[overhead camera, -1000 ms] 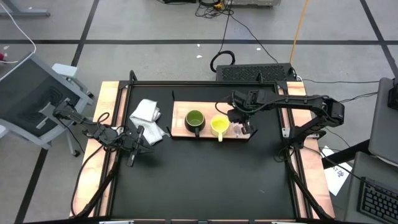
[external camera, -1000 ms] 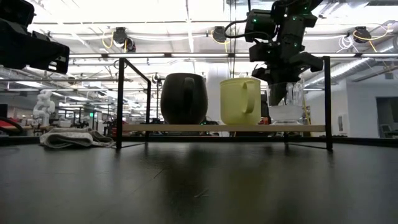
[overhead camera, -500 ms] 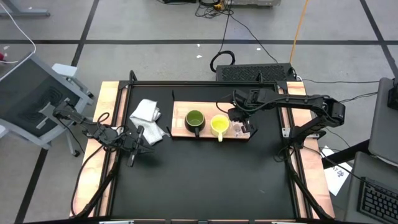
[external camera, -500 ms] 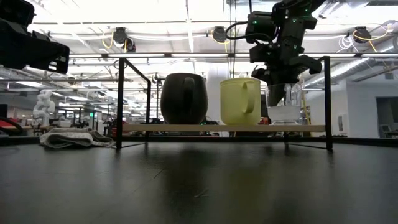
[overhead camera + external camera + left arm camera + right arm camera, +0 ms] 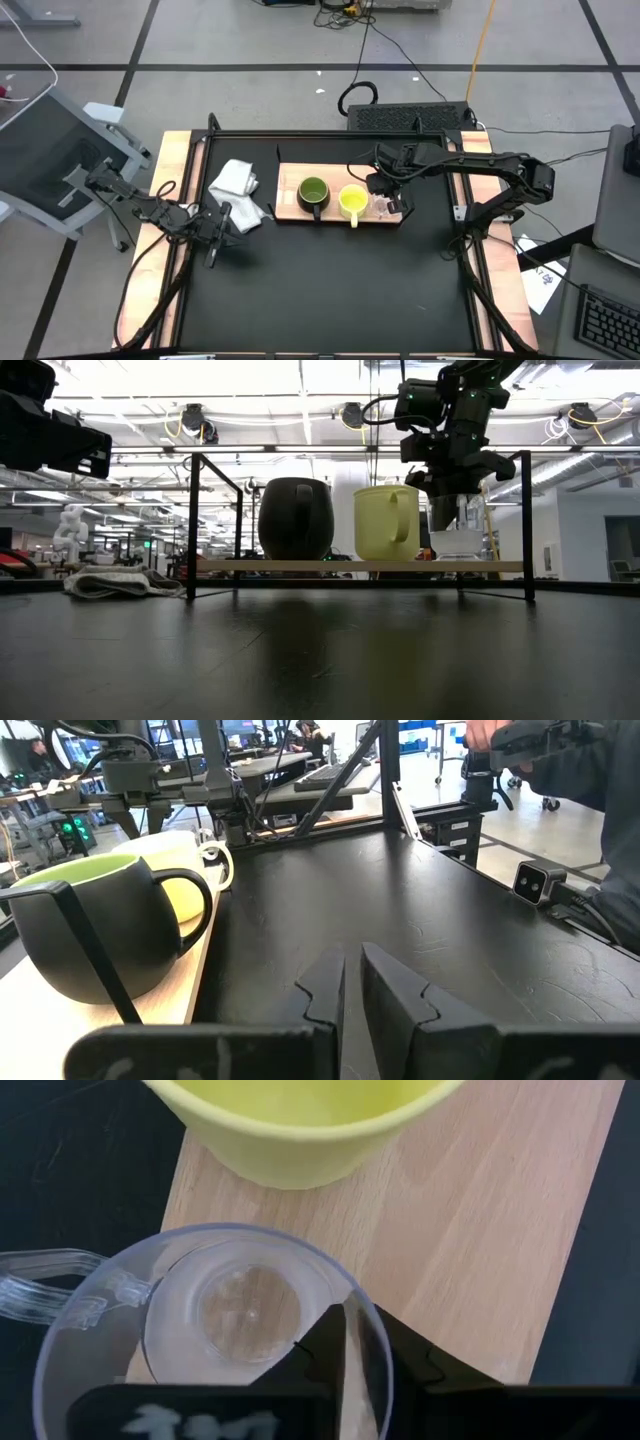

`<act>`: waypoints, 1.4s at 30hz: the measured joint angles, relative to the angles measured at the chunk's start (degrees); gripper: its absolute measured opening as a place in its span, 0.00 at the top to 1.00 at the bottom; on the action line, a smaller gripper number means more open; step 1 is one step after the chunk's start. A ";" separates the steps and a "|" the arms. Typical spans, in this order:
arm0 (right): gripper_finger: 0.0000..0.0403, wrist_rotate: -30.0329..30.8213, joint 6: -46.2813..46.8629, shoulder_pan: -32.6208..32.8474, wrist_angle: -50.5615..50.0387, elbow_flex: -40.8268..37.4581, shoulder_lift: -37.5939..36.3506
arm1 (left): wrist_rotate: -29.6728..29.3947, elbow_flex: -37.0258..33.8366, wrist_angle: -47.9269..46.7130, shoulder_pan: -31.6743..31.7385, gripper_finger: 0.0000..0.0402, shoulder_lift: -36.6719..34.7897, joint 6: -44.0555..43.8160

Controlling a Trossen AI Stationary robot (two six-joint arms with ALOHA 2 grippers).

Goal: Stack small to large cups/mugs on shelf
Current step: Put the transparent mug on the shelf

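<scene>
Mugs stand in a row on the shelf (image 5: 290, 175), a light-wood board with black brackets at the far middle of the surface (image 5: 330, 290). Going by size: the green mug (image 5: 313, 193) is at the left, the yellow mug (image 5: 352, 203) is just beside it to the right, and the glass cup (image 5: 215, 1325) sits at the right end, near the yellow mug but apart from it. In the low view all three rest upright on the board.

The right end effector (image 5: 452, 480) is directly over the glass cup. In the right wrist view its fingers (image 5: 325, 1345) are narrow, almost together, and they straddle the cup's rim, one inside and one outside; I cannot tell whether they press on the glass or have let go. The cup's clear handle points out over the board's long edge.

The left end effector (image 5: 350, 985) waits low at the left of the surface, near a white cloth (image 5: 236, 183), its fingers close together and holding nothing.

The order already runs large to small, left to right, so what remains looks like releasing and clearing away. The risk lies there: a thin glass rim pinched between the fingers could lift or tip with the arm if it rises before opening. The cup sits close to the board's right end, so a sideways drag could push it off. A swing to the left could knock the yellow mug.
</scene>
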 joint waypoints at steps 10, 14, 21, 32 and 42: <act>0.84 0.03 0.01 0.00 0.84 -0.07 0.07 | 0.00 0.00 0.00 0.00 0.90 0.00 0.03; 0.83 0.03 0.75 0.04 0.82 -0.07 0.07 | 0.00 0.00 0.00 0.01 0.90 0.00 0.05; 0.82 -0.06 2.55 0.04 0.68 -0.07 0.07 | 0.00 0.00 -0.01 0.01 0.90 0.00 0.08; 0.82 -0.10 5.34 2.41 -0.28 -0.24 -0.04 | 0.00 0.00 0.00 -0.01 0.90 0.00 -0.12; 0.78 2.90 6.65 2.78 0.69 -0.15 -0.57 | 0.00 0.00 0.00 0.01 0.90 0.00 -1.01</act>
